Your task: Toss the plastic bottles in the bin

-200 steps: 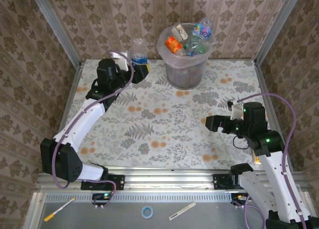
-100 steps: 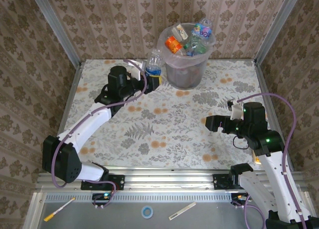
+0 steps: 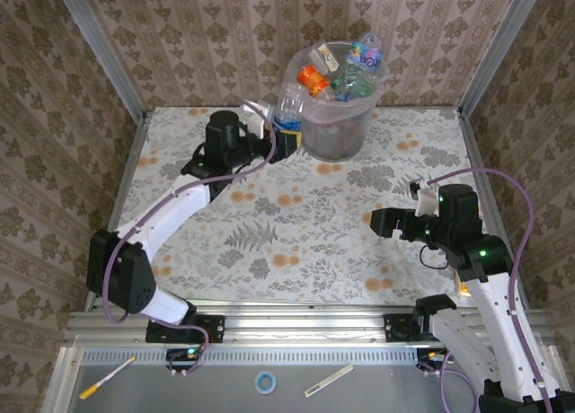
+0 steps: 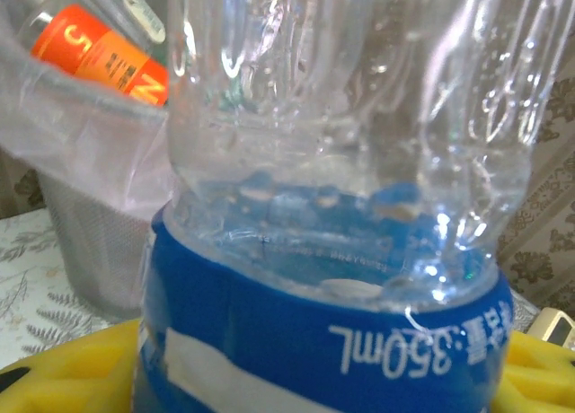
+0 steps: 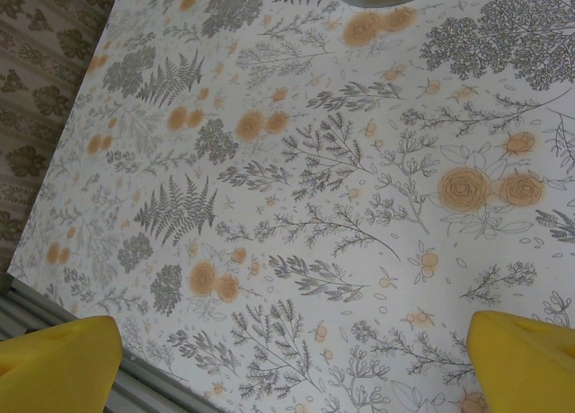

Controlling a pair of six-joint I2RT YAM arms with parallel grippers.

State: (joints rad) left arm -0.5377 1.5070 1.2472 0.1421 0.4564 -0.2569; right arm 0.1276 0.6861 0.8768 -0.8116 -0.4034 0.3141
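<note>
Though clear-bodied, the bottle (image 4: pixel 350 144) carries a blue label (image 4: pixel 296 341).

In the left wrist view, the bottle (image 4: pixel 341 162) just beside the bin (image 4: pixel 90 251) wears a blue label (image 4: pixel 269 341). White print on it reads "350mL", upside down in that view. The characters next to that figure are too distorted to read. Inside the bin, at its rim, an orange bottle (image 4: pixel 99 56) shows a white "5". Its dark small print is too blurred to read.
</note>
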